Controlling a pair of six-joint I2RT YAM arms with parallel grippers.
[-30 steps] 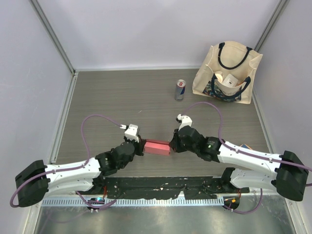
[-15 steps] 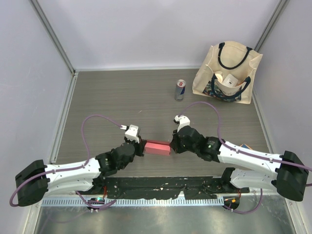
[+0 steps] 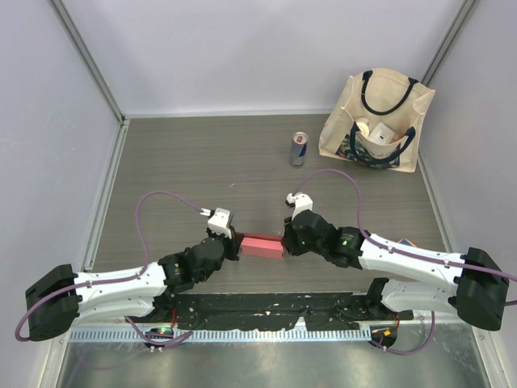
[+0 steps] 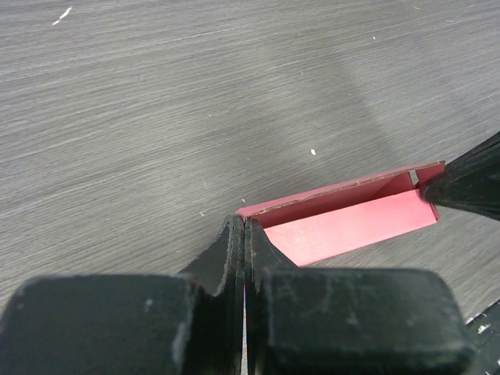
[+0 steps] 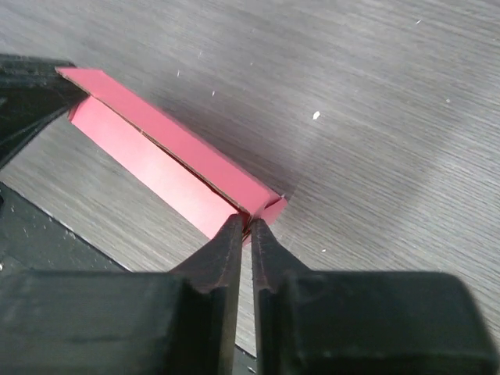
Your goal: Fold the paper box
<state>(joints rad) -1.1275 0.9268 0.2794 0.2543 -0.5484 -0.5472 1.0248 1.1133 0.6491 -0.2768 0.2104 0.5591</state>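
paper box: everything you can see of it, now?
The box is pink-red thin card, a long narrow strip folded lengthwise into an L, brown cut edge showing, small tab at one end. It is held above the table between the arms, left end effector pinching one end, right end effector the other.

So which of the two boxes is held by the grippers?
The pink-red paper box, held above the table: the left gripper and right gripper each pinch one end. The white box sits in the tote bag, untouched.

Can (image 3: 299,149) upright on table (image 3: 202,162); tote bag (image 3: 376,105) near, white box (image 3: 381,134) inside.
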